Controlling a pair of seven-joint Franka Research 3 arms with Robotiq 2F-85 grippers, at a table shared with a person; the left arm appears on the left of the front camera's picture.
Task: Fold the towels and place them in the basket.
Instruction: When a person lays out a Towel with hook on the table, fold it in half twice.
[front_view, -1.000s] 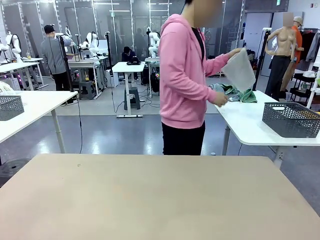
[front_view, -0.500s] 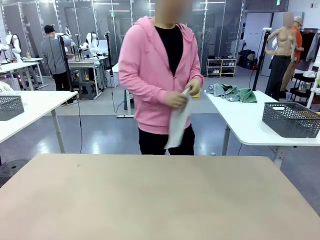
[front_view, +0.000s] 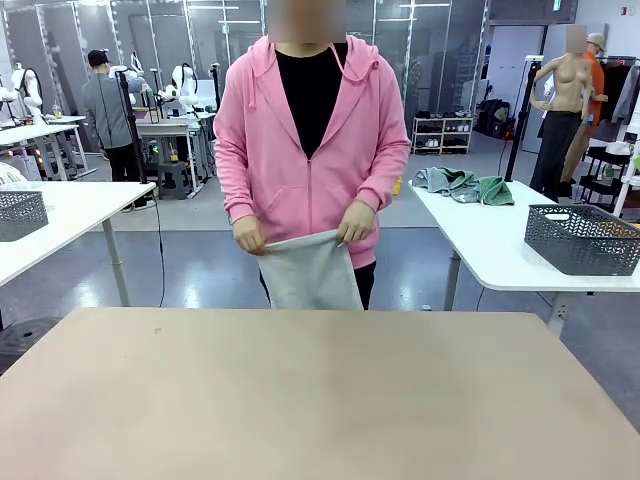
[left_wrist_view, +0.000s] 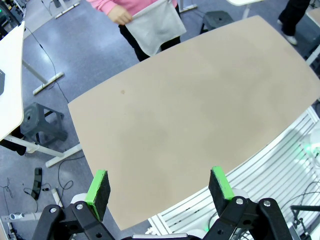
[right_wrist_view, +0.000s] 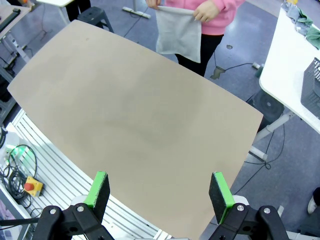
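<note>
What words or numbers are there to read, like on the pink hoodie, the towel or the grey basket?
No text can be read in these pictures.
Pink zip-up hoodie: plain, no print.
Pale grey terry towel: plain, no label seen.
Dark grey mesh plastic basket: no label seen.
Small green sign high at the back of the room: too small to read.

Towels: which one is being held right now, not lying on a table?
The pale grey towel, hanging from the person's hands. The green and grey towels lie heaped on the white side table.
</note>
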